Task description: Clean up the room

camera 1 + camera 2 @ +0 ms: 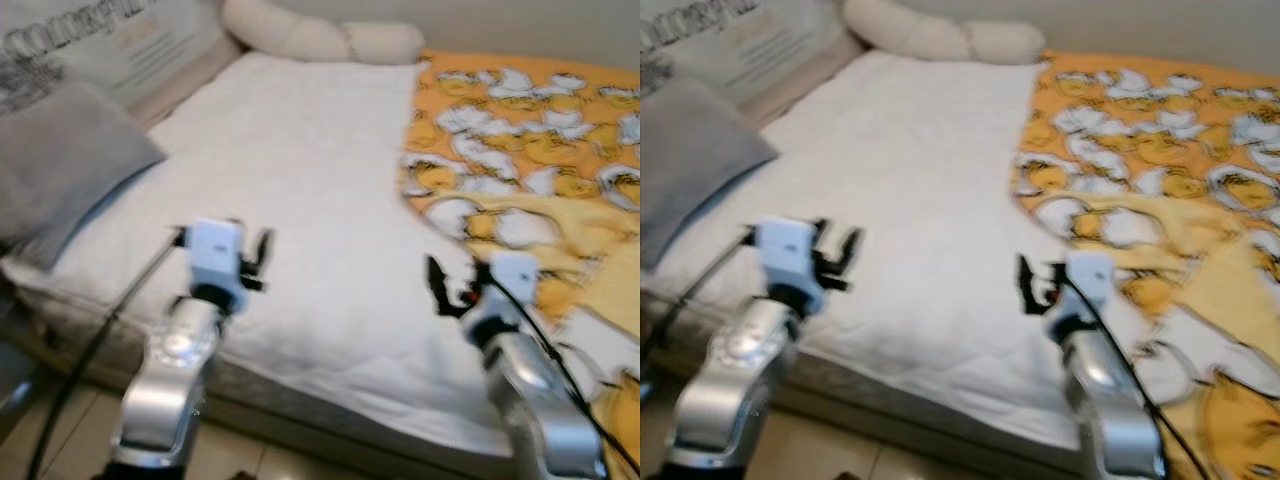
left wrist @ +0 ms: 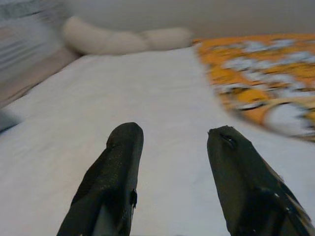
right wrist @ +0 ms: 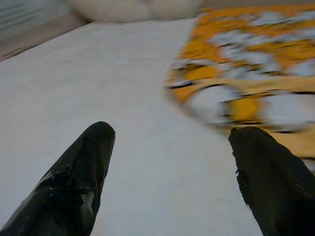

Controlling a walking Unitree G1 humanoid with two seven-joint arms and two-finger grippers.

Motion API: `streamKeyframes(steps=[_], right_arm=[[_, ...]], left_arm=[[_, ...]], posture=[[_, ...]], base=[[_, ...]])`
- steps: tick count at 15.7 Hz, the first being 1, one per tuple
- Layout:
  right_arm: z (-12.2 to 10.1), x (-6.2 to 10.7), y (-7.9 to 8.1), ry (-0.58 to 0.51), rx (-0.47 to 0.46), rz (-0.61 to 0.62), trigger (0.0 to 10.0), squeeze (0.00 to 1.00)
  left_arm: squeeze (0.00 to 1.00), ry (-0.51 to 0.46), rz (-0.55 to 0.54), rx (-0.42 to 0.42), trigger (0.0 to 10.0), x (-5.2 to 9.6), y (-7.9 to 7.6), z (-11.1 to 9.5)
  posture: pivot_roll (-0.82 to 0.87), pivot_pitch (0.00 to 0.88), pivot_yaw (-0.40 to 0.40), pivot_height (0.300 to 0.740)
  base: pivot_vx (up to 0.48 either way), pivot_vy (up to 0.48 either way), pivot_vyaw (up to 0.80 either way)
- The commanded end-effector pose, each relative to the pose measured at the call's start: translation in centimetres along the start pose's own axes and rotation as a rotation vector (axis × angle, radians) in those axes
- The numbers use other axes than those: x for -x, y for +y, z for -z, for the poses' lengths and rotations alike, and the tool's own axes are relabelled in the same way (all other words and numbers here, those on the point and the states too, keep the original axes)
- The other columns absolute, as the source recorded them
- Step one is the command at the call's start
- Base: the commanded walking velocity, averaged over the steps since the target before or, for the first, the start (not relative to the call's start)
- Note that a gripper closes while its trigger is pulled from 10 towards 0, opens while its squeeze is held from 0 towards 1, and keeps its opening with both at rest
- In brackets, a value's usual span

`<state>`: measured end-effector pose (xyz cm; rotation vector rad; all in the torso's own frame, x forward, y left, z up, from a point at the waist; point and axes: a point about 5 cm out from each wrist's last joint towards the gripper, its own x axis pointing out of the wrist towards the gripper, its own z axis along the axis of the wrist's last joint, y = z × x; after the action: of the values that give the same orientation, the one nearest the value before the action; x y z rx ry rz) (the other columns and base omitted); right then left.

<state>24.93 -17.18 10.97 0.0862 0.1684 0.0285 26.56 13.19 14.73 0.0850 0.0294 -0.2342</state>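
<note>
Right wrist view: blanket (image 3: 256, 73) beyond parted fingers (image 3: 83, 167)

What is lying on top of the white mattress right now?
On the white quilted mattress: an orange duck-print blanket covers its right side, a grey pillow its left edge, a cream bolster the far end. Anything under the blanket is hidden.

White sheet (image 1: 290, 200) — orange duck-print blanket (image 1: 530, 150) — grey pillow (image 1: 60, 165).
</note>
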Motion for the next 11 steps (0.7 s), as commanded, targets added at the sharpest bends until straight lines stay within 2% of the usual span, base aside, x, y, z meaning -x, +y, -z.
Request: streamKeyframes(steps=[1, 11], right_arm=[[-0.44, -0.18, 0.7, -0.017, -0.002, -0.02, 10.0, 0.0], [-0.27, -0.22, 0.85, -0.013, 0.002, -0.024, 10.0, 0.0]], left_arm=[[0.0, 0.0, -0.027, -0.023, 10.0, 0.12, 0.91, -0.22], [0.0, 0.01, -0.014, -0.034, 10.0, 0.44, 0.95, -0.15]], posture=[[0.0, 0.0, 0.049, 0.74], [0.0, 0.0, 0.057, 0.74]], base=[[0.0, -0.48, 0.0], [0.0, -0.48, 0.0]])
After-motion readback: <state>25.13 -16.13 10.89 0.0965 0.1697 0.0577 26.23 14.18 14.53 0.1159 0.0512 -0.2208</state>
